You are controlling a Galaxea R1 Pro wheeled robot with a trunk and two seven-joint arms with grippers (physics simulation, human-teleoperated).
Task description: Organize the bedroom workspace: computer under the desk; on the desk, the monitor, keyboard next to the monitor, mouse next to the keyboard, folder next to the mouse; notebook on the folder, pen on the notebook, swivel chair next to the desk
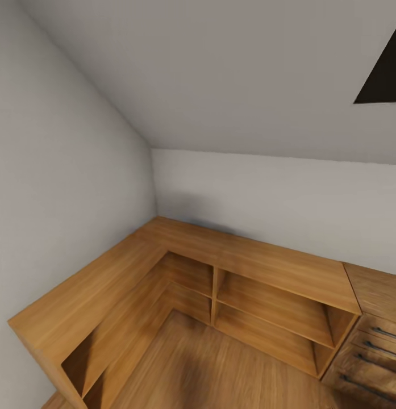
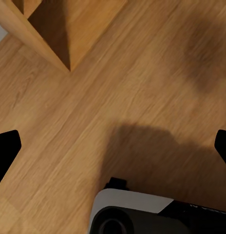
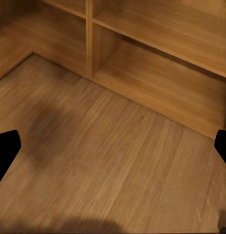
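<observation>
I am in the bedroom, facing a corner under the sloped grey ceiling (image 1: 232, 74). In the left wrist view my left gripper (image 2: 113, 148) hangs open over the wood floor (image 2: 93, 112), its black fingertips (image 2: 6, 148) far apart at the picture's edges with nothing between them. In the right wrist view my right gripper (image 3: 113, 148) is open too, its fingertips (image 3: 6, 148) spread wide above bare floor in front of the shelf's cubbies.
A low L-shaped wooden shelf unit (image 1: 180, 250) with open cubbies lines both walls of the corner. Wooden drawers with dark handles (image 1: 374, 346) adjoin it at the right. A dark skylight (image 1: 385, 68) is at the upper right. My white and black base (image 2: 137, 214) casts a shadow on the floor.
</observation>
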